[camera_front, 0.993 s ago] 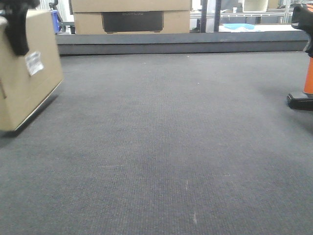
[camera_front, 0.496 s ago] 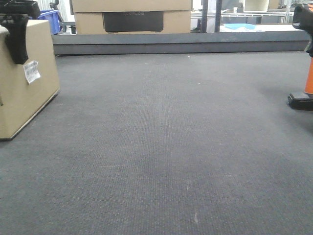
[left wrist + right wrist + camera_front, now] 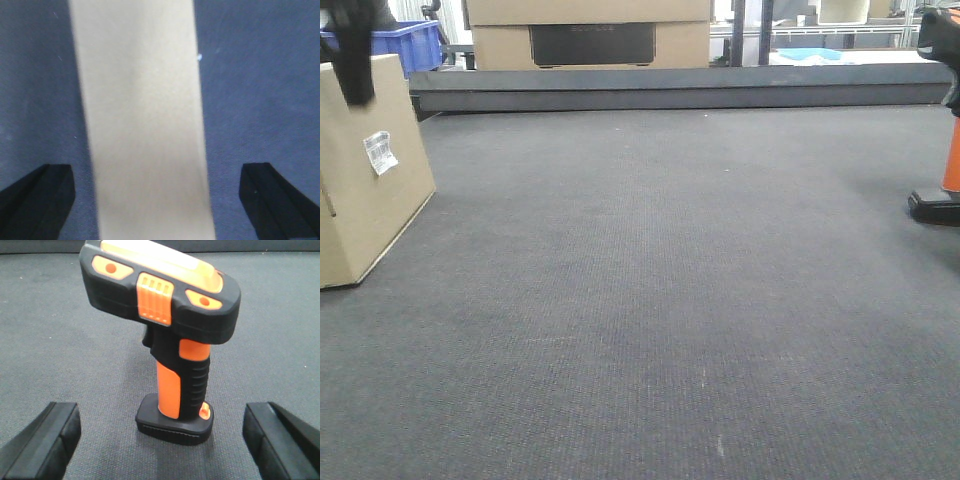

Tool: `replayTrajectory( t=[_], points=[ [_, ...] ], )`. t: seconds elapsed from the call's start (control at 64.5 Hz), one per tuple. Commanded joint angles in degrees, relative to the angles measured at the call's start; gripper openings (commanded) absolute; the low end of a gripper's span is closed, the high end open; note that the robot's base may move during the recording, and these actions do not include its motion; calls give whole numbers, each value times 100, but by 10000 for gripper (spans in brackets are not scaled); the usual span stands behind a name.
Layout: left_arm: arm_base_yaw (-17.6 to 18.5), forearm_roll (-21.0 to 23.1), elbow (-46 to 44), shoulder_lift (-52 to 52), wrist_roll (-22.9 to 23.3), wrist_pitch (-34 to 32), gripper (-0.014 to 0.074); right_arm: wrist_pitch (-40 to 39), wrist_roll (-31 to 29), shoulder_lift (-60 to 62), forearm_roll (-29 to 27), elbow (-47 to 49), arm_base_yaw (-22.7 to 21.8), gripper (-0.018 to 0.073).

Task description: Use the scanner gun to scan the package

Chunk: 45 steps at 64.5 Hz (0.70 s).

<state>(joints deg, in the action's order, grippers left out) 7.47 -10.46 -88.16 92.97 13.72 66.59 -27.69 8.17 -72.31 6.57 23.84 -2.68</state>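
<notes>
The package (image 3: pixel 365 190), a tan cardboard box with a small white label (image 3: pixel 381 152), rests on the grey carpet at the far left. One black finger (image 3: pixel 355 50) of my left gripper hangs over its top edge. In the left wrist view the package (image 3: pixel 142 125) runs as a blurred tan band through my left gripper (image 3: pixel 155 200), which is open, both fingers well clear of its sides. The scanner gun (image 3: pixel 172 340) stands upright on its black base, orange handle under a black head. My right gripper (image 3: pixel 161 412) is open, with a finger wide on each side of the scanner gun (image 3: pixel 950 150).
Stacked larger cardboard boxes with a black panel (image 3: pixel 590 35) stand at the back behind a raised dark ledge (image 3: pixel 670 88). A blue bin (image 3: pixel 410 45) sits behind the package. Bare carpet (image 3: pixel 660 300) lies between package and scanner.
The package went from tilted and held to lying flat on the carpet, shifted left. The left finger has risen relative to the box, and its grip is let go. The scanner has not moved.
</notes>
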Motion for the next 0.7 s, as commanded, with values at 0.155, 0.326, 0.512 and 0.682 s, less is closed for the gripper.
replayTrajectory(
  t=[0.155, 0.326, 0.512, 0.682],
  points=[
    [13, -19, 161, -1049, 41, -170, 311, 291, -15, 414, 40, -11, -9, 538],
    [3, 5, 996, -1676, 41, -680, -4, 1119, -15, 1073, 40, -11, -9, 357],
    [-549, 457, 2138, -2456, -59, -1540, -111, 1919, -15, 1637, 40, -11, -9, 42],
    [-1243, 1452, 3289, -3277, -1107, -2791, -111, 1993, -15, 2094, 40, -11, -9, -163]
  ],
)
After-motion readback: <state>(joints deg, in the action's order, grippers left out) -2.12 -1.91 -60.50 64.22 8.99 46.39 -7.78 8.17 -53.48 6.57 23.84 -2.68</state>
